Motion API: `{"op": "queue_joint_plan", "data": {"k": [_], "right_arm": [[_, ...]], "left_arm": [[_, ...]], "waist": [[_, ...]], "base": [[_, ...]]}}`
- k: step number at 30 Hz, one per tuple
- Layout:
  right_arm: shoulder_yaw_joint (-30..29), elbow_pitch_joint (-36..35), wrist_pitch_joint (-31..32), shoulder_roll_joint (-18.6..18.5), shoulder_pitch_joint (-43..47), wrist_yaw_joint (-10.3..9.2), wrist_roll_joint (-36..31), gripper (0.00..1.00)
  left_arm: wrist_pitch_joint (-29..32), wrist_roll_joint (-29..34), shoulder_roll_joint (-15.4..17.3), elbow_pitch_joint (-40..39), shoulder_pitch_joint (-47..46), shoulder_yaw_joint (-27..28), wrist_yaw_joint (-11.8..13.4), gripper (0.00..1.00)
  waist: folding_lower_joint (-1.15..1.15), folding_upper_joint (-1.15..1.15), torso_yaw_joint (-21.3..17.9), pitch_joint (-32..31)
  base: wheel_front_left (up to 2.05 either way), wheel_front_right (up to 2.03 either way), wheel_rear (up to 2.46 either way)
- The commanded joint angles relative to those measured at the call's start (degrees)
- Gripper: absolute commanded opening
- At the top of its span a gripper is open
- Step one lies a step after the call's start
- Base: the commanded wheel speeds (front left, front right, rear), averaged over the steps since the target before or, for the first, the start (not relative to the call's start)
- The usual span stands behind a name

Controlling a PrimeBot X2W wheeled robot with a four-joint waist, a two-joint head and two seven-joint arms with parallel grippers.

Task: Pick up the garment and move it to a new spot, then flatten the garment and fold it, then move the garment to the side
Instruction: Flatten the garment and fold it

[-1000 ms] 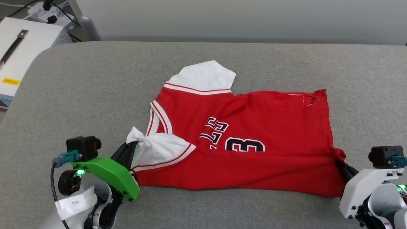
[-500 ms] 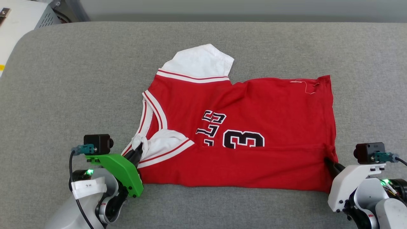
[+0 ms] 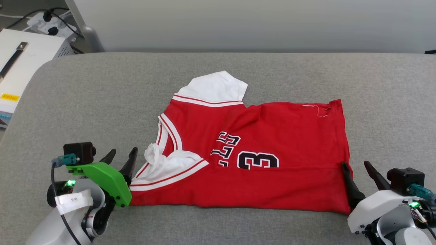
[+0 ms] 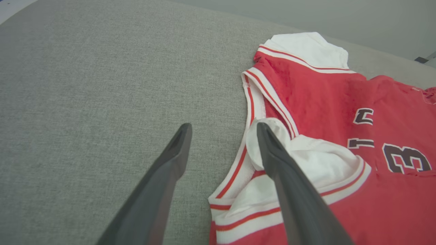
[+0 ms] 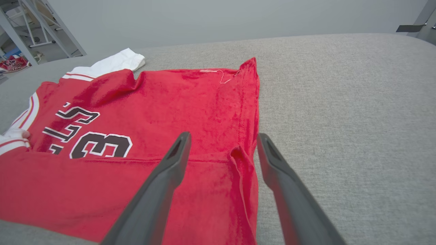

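The broad grey woven-fabric padded surface [image 3: 85,95] runs nearly across my head view, with a plain pale wall behind it. It looks grippy enough to hold cloth in place when I drag it.

The red jersey-style T-shirt with white short sleeves and black numerals [image 3: 272,136] lies mid-surface, collar toward my left and hem toward my right. A strip along its near edge seems doubled over the bottom of the numerals. I judge it light, limp and not fragile: it will sag and crease wherever it is unsupported. I would take it at two well-separated edge points, pinching a seam or trim rather than the open middle.

A white metal box with a black strap [image 3: 30,54] sits off the far left corner (well clear of my reach, I think).

The left gripper [image 3: 122,158] has its jaws spread and grips nothing. One finger lies over the crumpled near sleeve [image 4: 306,156], the other over bare grey fabric. The right gripper [image 3: 356,170] is likewise spread and empty, straddling a small pucker in the hem [image 5: 240,156].

A loose pale thread [image 3: 320,110] trails at the far hem corner.
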Motion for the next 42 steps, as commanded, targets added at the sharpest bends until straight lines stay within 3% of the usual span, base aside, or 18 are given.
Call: {"op": "queue_joint_plan", "data": {"k": [1, 8, 15, 22, 28, 29, 30, 31, 32, 38, 42], "right_arm": [[-0.5, -1.0, -0.6, 0.6, 1.0, -0.05, -0.4, 1.00], [-2.4, -6.1, 0.2, 2.8, 4.3, -0.05, -1.9, 1.00], [-3.3, -10.6, 1.4, 4.0, 4.3, -0.05, -2.9, 1.00], [-3.1, -12.4, 2.5, 4.4, 2.6, -0.05, -3.2, 1.00], [-3.4, -12.5, 3.1, 4.6, 2.2, -0.05, -2.6, 1.00], [-3.4, -12.4, 3.2, 4.6, 2.1, -0.05, -2.5, 1.00], [-3.5, -12.4, 3.3, 4.6, 2.1, -0.05, -2.3, 1.00], [-3.6, -12.4, 3.4, 4.7, 2.0, -0.05, -2.2, 1.00], [-3.9, -12.4, 3.6, 4.7, 2.0, -0.05, -1.9, 1.00], [-5.6, -12.8, 5.6, 4.4, 1.9, -0.05, -0.7, 1.00], [-6.9, -12.4, 15.9, 1.8, 2.0, -0.05, 2.0, 1.00]], "left_arm": [[1.1, 0.0, 1.4, -1.2, 0.2, 0.2, -0.3, 1.00], [14.8, -3.9, 8.2, -11.8, 2.1, -1.0, 0.3, 1.00], [28.4, -9.7, 12.4, -21.1, 4.6, -1.8, 5.7, 1.00], [33.2, -10.9, 11.7, -19.9, 4.9, -3.2, 9.9, 1.00], [37.2, -11.4, 9.2, -16.3, 4.4, -6.0, 10.3, 1.00], [38.0, -11.5, 8.8, -15.9, 4.5, -6.6, 10.2, 0.73], [38.5, -11.7, 8.3, -15.6, 4.5, -7.1, 9.8, 0.35], [38.6, -11.7, 7.9, -15.4, 4.5, -7.4, 9.4, 0.04], [38.9, -11.9, 7.5, -15.0, 4.7, -7.7, 8.9, 0.00], [36.2, -11.6, 6.5, -14.2, 5.1, -7.6, 6.5, 0.00], [31.9, -10.3, 10.1, -18.8, 6.0, -5.2, 6.6, 0.00]], "waist": [[0.00, 0.00, -0.4, -1.5], [0.00, 0.00, -1.0, -0.9], [0.00, 0.00, -2.2, 2.9], [0.00, 0.00, -3.3, 7.0], [0.00, 0.00, -3.7, 8.4], [0.00, 0.00, -3.8, 8.4], [0.00, 0.00, -3.8, 8.4], [0.00, 0.00, -3.9, 8.4], [0.00, 0.00, -3.8, 8.4], [0.00, 0.00, -3.1, 7.1], [0.00, 0.00, -2.0, 5.2]], "base": [[0.00, 0.00, 0.00], [0.00, 0.00, 0.00], [0.00, 0.00, 0.00], [0.00, 0.00, 0.00], [0.00, 0.00, 0.00], [0.00, 0.00, 0.00], [0.00, 0.00, 0.00], [0.00, 0.00, 0.00], [0.00, 0.00, 0.00], [0.00, 0.00, 0.00], [0.00, 0.00, 0.00]]}}
